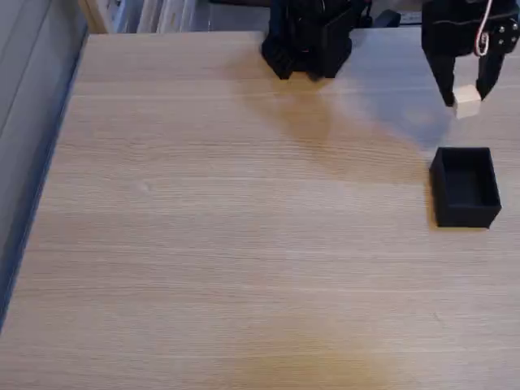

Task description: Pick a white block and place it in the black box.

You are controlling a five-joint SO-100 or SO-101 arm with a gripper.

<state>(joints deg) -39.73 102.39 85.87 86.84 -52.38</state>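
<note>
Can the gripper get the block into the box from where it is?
Probably yes. The gripper holds the block just beyond the box, whose open top is unobstructed, and nothing lies between them.

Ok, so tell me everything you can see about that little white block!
The block is a tiny, plain off-white cube with smooth faces. It sits between the tips of the black pincer, which is shut on it, near the right top of the fixed view. It looks lifted off the wooden table, just beyond the open black box, not inside it.
</note>
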